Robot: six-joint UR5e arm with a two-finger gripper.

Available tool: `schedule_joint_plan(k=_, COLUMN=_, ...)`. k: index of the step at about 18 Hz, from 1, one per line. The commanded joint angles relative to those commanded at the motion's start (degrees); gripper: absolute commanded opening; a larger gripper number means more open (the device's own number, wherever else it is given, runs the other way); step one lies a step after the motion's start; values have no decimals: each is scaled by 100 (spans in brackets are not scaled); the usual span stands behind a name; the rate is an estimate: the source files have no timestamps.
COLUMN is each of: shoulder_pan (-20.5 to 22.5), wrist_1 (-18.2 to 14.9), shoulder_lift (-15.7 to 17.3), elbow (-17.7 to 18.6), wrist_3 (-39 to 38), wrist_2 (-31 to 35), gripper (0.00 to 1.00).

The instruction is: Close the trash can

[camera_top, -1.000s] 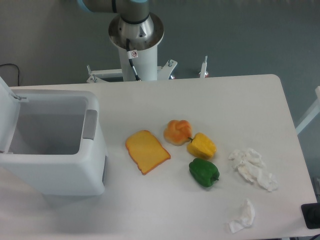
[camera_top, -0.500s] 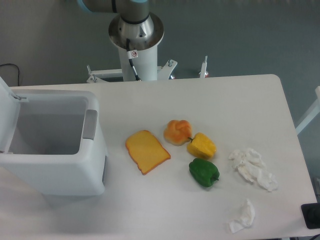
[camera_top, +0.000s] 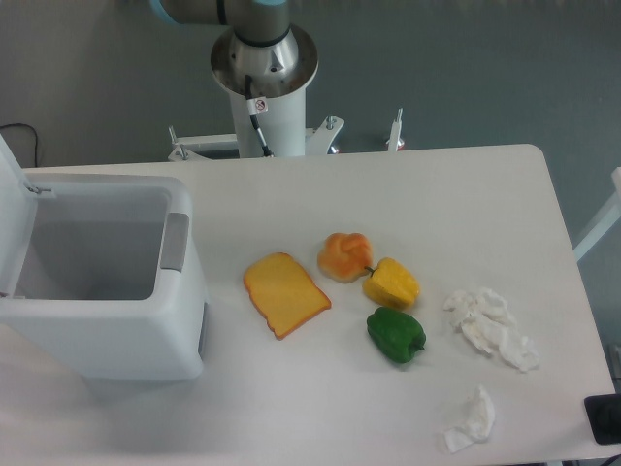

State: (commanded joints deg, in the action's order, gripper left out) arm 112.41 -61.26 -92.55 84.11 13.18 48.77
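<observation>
The trash can (camera_top: 116, 335) is a large boxy white bin at the left of the table. It stands open, and its inside looks empty. Its white lid (camera_top: 14, 218) is swung up at the far left edge of the view. A grey push tab (camera_top: 175, 241) sits on its right rim. Only the arm's base column (camera_top: 264, 83) and a bit of its blue joint show at the top. The gripper is out of view.
On the white table (camera_top: 437, 194) lie a slice of toast (camera_top: 284, 293), an orange bun (camera_top: 344, 256), a yellow pepper (camera_top: 391, 283), a green pepper (camera_top: 395, 335) and crumpled white tissues (camera_top: 490, 325), with another (camera_top: 472, 419) near the front edge.
</observation>
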Motion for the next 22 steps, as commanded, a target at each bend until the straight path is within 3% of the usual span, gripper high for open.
schedule_joint_plan(k=10, shoulder_pan=307, wrist_1=-9, shoulder_lift=210, elbow=167, wrist_3=306, wrist_2=747, gripper=100)
schedule_joint_plan(k=14, shoulder_pan=299, wrist_1=-9, shoulder_lift=273, elbow=290, wrist_3=685, wrist_2=1565, gripper=100)
schedule_joint_plan(k=22, shoulder_pan=483, wrist_1=-17, shoulder_lift=211, elbow=387, wrist_3=756, wrist_2=1601, gripper=100)
